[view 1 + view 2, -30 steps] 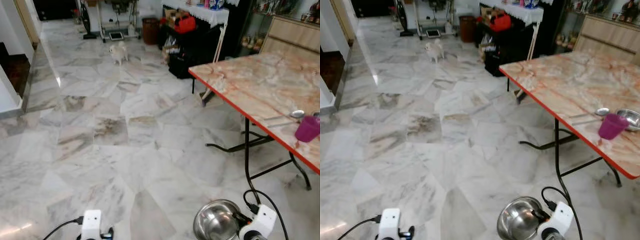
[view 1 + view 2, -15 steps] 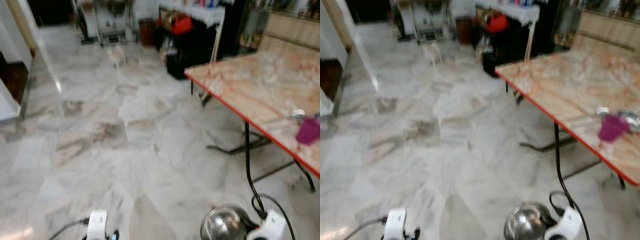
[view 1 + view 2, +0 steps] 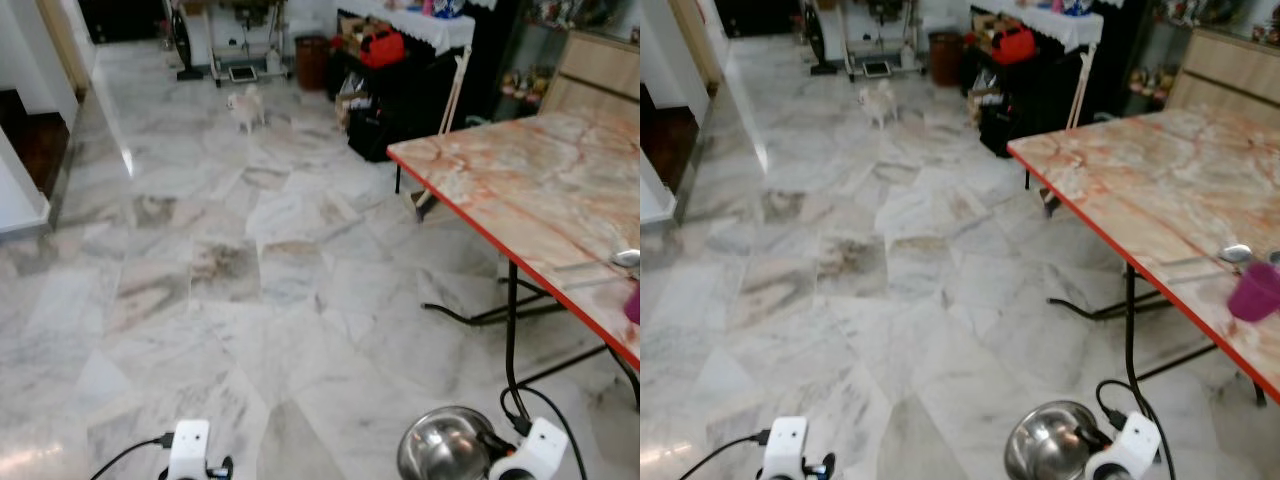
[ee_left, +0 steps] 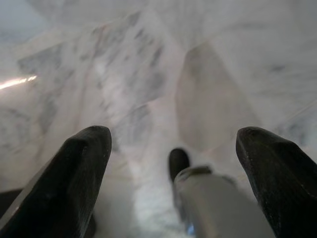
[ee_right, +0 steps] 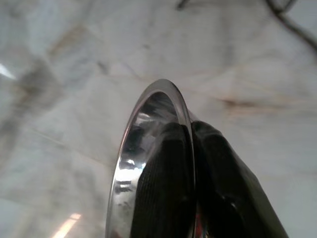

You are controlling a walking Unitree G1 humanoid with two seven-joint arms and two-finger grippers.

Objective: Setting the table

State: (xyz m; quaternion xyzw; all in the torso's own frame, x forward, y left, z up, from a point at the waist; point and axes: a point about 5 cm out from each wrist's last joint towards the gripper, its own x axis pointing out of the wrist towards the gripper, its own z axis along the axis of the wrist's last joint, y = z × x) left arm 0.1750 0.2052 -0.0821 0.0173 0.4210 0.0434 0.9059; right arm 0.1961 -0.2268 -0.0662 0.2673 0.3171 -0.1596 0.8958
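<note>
No readable brand, label or text on anything in view

Right gripper [image 5: 192, 148] clenched on the rim of a steel bowl [image 3: 1045, 445]: one finger inside the wall, one outside, pinched tight. Bowl is carried low over the marble floor [image 3: 890, 300], off the table, mouth facing up and a bit forward in the head views; round, so no long axis. Its lower edge is cut off by the frame, and the wrist view has it edge-on, rim only

Left gripper [image 4: 173, 163] released, fingers spread wide, nothing between them, hanging over the floor

Table [image 3: 1160, 190] on the right: marble-pattern top, red edge, black folding legs. Near its front edge sits a purple cup [image 3: 1253, 291], with a spoon [image 3: 1236, 253] just behind it. Table's far side and right end run out of frame

Small white dog [image 3: 878, 101] far back on the floor, too small for detail. Red bag [image 3: 1013, 44] on a dark stand behind the table, shelf contents there too blurred to identify
</note>
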